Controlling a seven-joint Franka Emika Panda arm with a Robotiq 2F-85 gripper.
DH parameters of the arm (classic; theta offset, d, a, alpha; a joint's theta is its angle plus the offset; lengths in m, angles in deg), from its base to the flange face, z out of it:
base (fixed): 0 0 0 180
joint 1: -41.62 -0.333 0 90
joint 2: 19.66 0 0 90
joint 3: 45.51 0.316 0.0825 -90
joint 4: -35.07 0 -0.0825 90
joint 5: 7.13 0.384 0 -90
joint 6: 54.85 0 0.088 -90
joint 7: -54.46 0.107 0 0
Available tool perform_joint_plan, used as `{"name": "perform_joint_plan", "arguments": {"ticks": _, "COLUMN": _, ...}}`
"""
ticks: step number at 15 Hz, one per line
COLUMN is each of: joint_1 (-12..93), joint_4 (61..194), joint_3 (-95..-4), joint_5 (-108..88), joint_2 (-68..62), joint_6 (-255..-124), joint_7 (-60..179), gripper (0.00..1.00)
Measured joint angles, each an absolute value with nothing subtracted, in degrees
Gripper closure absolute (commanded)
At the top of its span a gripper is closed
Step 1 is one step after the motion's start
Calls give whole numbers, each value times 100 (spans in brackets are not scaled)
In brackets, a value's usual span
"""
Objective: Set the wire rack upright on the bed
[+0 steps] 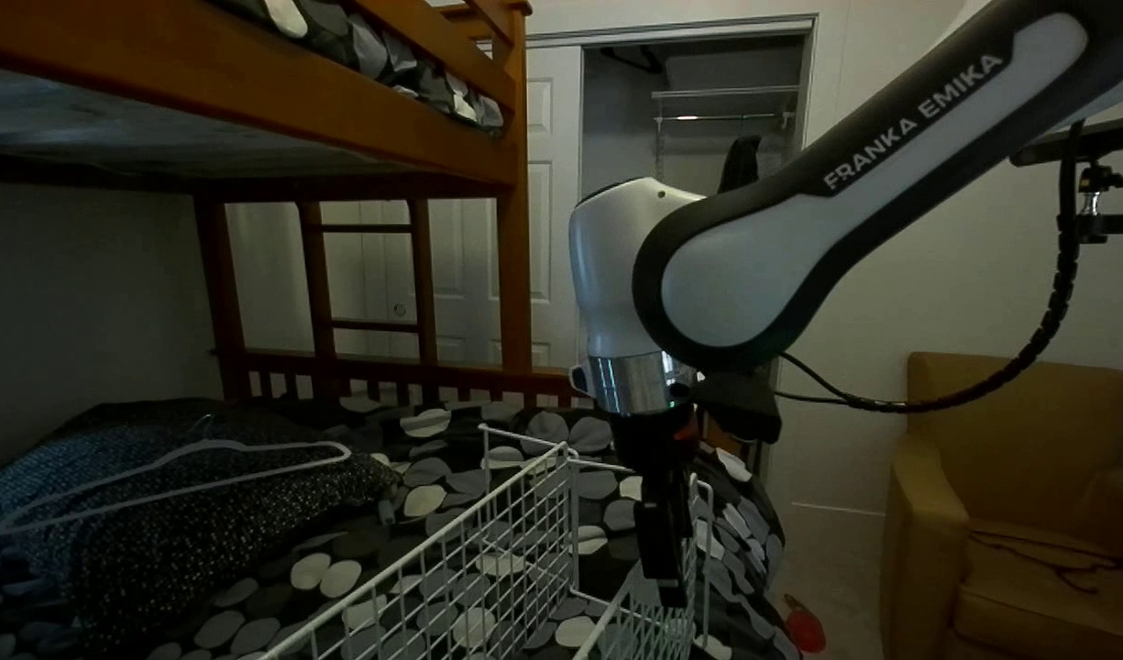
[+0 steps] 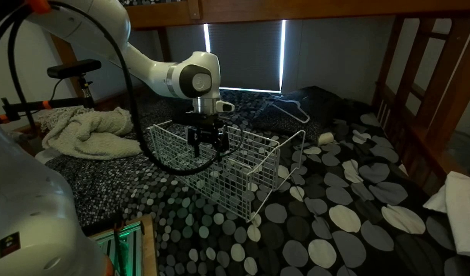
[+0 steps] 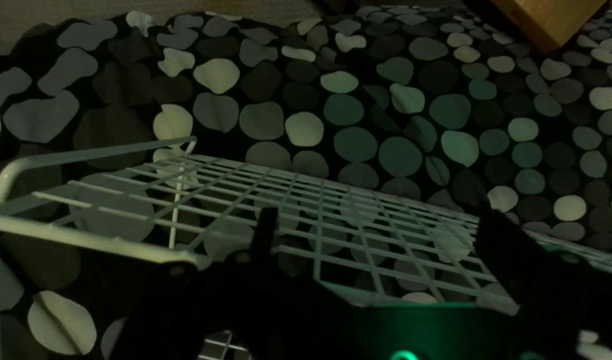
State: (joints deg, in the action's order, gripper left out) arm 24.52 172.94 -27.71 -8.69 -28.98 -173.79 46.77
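The white wire rack rests on its side on the bed, its two gridded tiers standing upright and its wire legs joining them. It shows in both exterior views [image 1: 572,527] [image 2: 248,195] and in the wrist view [image 3: 86,240]. The bed [image 1: 423,500] [image 2: 336,218] [image 3: 266,120] has a black cover with grey and white dots. My gripper [image 1: 664,587] [image 2: 210,151] [image 3: 378,212] points down at the nearer tier's top edge, fingers wide apart. The tier's grid shows between the fingers; whether they touch it I cannot tell. The gripper body hides part of that edge.
A white hanger [image 1: 249,445] lies on a dark pillow [image 1: 249,513]. A cream blanket [image 2: 93,134] is bunched beyond the rack. A white cloth [image 2: 463,214] hangs at the bed's side. The upper bunk's beam [image 2: 296,13] is overhead. A tan armchair [image 1: 1019,431] stands beside the bed.
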Motion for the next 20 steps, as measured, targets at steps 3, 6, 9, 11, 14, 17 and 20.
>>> {"name": "perform_joint_plan", "arguments": {"ticks": 3, "joint_1": 2444, "joint_4": 17421, "joint_3": -2728, "joint_5": -1121, "joint_2": -2928, "joint_6": -17678, "joint_7": 4962, "gripper": 0}}
{"name": "perform_joint_plan", "arguments": {"ticks": 6, "joint_1": 2444, "joint_4": 17487, "joint_3": -2699, "joint_5": -1517, "joint_2": -2931, "joint_6": -18088, "joint_7": 5384, "gripper": 0}}
{"name": "perform_joint_plan", "arguments": {"ticks": 9, "joint_1": 2446, "joint_4": 17484, "joint_3": -2660, "joint_5": -1918, "joint_2": -2894, "joint_6": -18498, "joint_7": 5837, "gripper": 0}}
{"name": "perform_joint_plan", "arguments": {"ticks": 11, "joint_1": 2459, "joint_4": 17449, "joint_3": -2644, "joint_5": -2184, "joint_2": -2839, "joint_6": -18756, "joint_7": 6139, "gripper": 0}}
{"name": "perform_joint_plan", "arguments": {"ticks": 14, "joint_1": 2507, "joint_4": 17332, "joint_3": -2644, "joint_5": -2540, "joint_2": -2688, "joint_6": -19084, "joint_7": 6419, "gripper": 0}}
{"name": "perform_joint_plan", "arguments": {"ticks": 17, "joint_1": 2523, "joint_4": 17156, "joint_3": -2648, "joint_5": -2789, "joint_2": -2488, "joint_6": -19387, "joint_7": 6413, "gripper": 0}}
{"name": "perform_joint_plan", "arguments": {"ticks": 20, "joint_1": 2540, "joint_4": 16985, "joint_3": -2675, "joint_5": -2919, "joint_2": -2270, "joint_6": -19707, "joint_7": 6374, "gripper": 6}}
